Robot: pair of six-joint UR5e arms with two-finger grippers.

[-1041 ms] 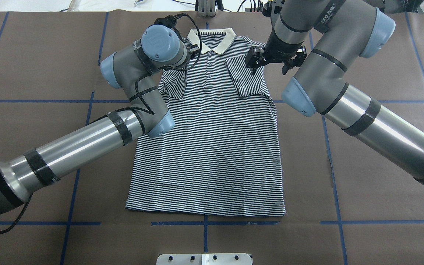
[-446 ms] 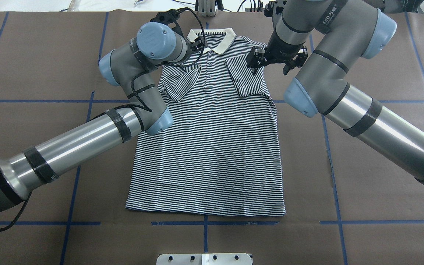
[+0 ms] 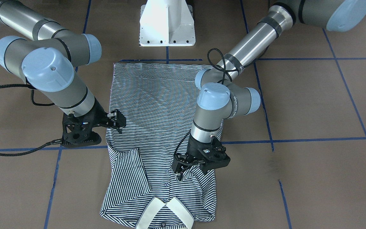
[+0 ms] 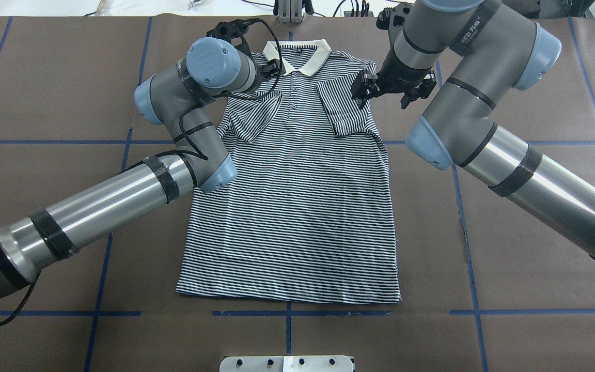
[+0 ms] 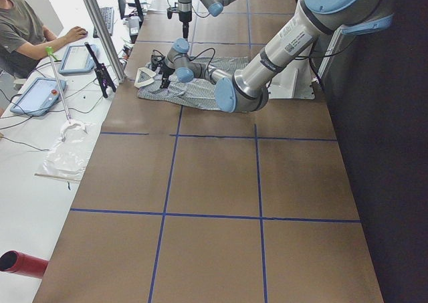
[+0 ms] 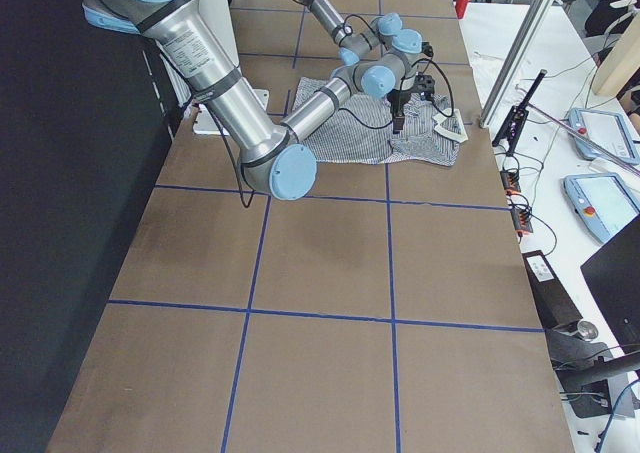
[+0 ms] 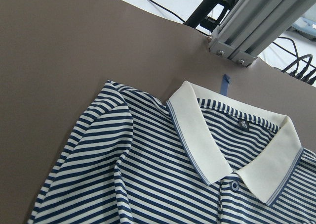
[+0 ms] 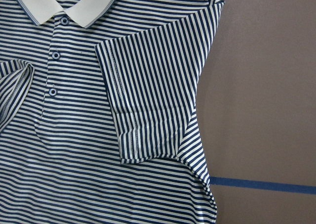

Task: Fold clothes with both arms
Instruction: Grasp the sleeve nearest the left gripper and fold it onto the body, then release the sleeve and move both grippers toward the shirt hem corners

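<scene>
A navy-and-white striped short-sleeved polo shirt lies flat, buttons up, cream collar farthest from the robot. 1 sleeve is folded inward, the other sleeve too. The silver-grey tubular left arm and right arm reach over its shoulders.

Overhead view: polo shirt centre on table, collar at top; left gripper on its upper-left sleeve, right gripper at its upper-right edge.

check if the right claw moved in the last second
yes, the right claw has slid a little toward the overhead view's right, away from the collar
</scene>
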